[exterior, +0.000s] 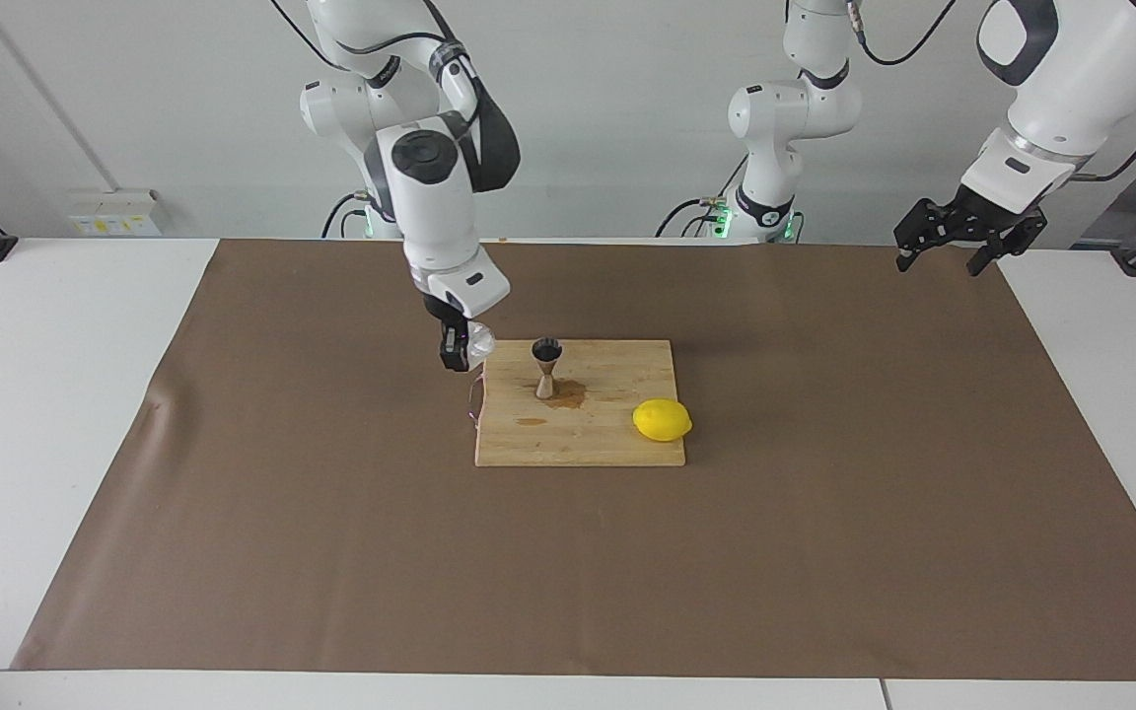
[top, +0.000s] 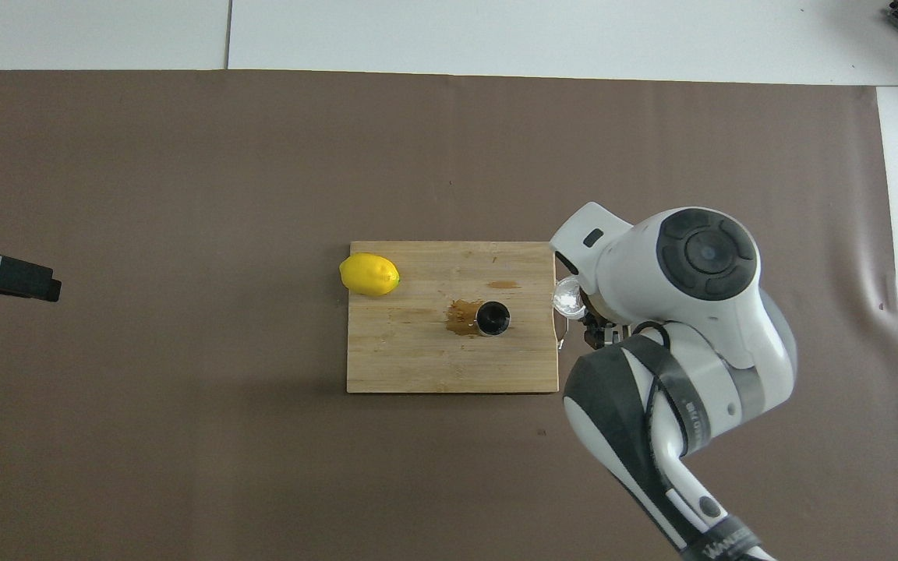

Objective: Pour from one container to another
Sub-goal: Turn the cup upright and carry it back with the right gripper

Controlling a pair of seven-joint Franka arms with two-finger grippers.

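Note:
The small translucent whitish cup (exterior: 480, 342) is held in my right gripper (exterior: 465, 348), which is shut on it. Cup and gripper hang well above the mat, by the wooden board's (exterior: 607, 446) edge toward the right arm's end. The cup also shows in the overhead view (top: 567, 296), partly under the arm. The steel hourglass jigger (exterior: 546, 367) stands upright on the board, a short gap from the cup; from above its mouth looks dark (top: 492, 318). My left gripper (exterior: 941, 264) waits, open and raised, over the mat at the left arm's end.
A yellow lemon (exterior: 662, 420) lies on the board's corner toward the left arm's end, farther from the robots than the jigger. A brown wet stain (exterior: 568, 394) lies on the board by the jigger's foot. A brown mat (exterior: 824, 542) covers the table.

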